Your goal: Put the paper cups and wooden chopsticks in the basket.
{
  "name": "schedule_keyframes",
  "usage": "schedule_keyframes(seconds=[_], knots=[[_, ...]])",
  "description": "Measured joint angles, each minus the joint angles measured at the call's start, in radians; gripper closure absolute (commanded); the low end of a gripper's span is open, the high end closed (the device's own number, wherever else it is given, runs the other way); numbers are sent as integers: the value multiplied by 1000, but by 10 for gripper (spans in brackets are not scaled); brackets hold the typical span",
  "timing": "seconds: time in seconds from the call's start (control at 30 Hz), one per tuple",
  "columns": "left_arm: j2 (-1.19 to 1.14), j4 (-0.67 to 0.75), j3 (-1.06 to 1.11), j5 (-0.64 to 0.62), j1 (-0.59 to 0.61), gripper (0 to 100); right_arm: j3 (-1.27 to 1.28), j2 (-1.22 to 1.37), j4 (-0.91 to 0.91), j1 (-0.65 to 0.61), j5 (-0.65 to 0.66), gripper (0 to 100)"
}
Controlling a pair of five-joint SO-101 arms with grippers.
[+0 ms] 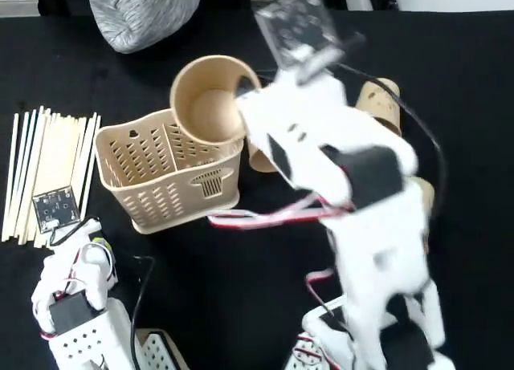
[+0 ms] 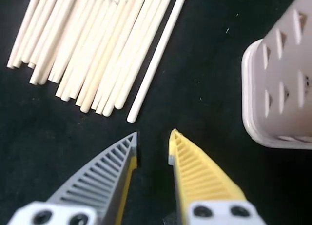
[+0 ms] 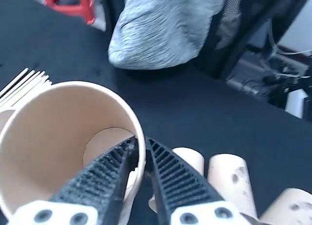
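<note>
Right wrist view: right pincer (image 3: 140, 142) clenched on paper cup (image 3: 48, 132) rim above basket (image 1: 161, 201). Cup judged light and crushable, so grip the rolled rim gently.

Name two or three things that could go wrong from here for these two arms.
1. The right gripper pinches only the rim of the cup, so the cup may slip or crumple.
2. The cup hangs tilted over a corner of the basket. Dropped there, it might catch the edge and roll outside.
3. The chopsticks lie packed flat, and the open left gripper may scatter them.
</note>
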State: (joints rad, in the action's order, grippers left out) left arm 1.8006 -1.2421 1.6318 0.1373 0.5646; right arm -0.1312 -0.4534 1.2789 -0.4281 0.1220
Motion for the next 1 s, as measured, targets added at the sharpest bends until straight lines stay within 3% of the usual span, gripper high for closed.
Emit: schedule_keyframes(seconds=[0.43, 0.67, 1.0], knots=[[-2, 0, 0, 0, 0, 884, -130, 315, 34, -28, 0, 985], [-2, 0, 0, 0, 0, 884, -140, 356, 69, -31, 2, 819], [-2, 5, 12, 0, 0, 884, -201, 379, 152, -84, 137, 810]])
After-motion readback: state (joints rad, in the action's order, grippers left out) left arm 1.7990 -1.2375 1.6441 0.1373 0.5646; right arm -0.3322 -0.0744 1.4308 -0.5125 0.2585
